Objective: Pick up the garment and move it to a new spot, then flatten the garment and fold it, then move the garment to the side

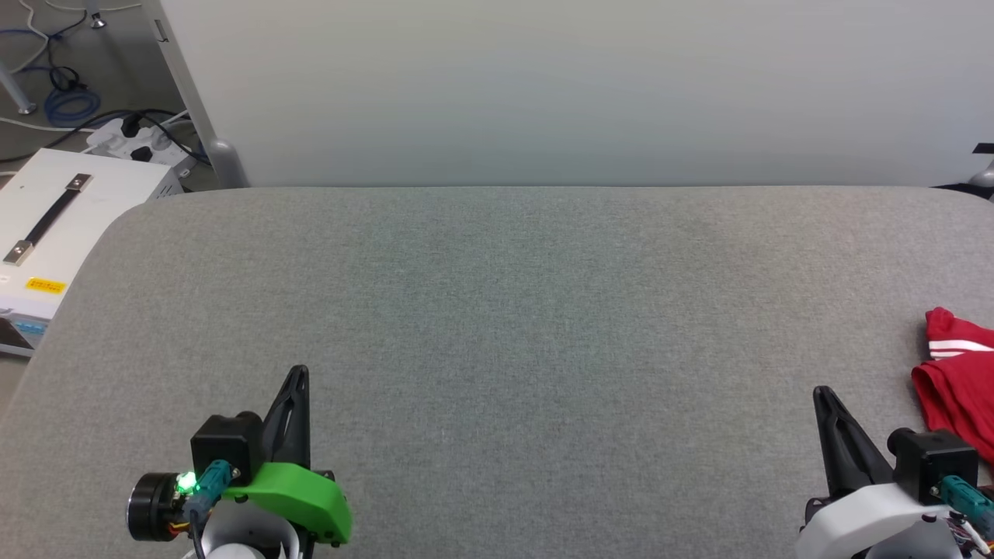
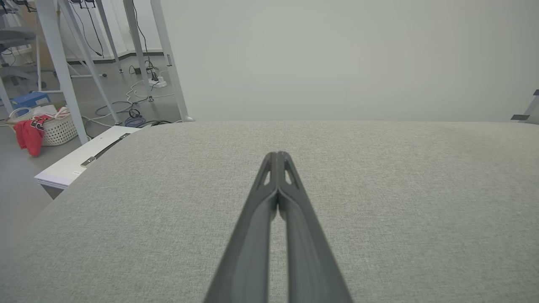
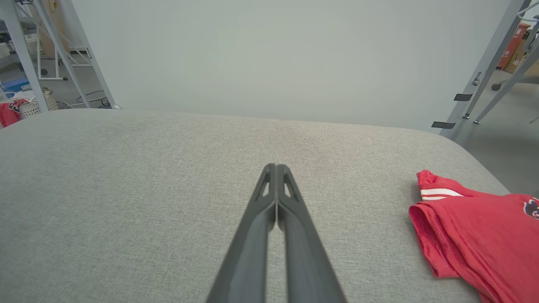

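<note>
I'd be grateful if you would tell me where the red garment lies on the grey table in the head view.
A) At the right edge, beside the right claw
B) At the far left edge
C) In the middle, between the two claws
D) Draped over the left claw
A: the garment lies at the right edge of the table, just to the right of the shut right claw.
</note>
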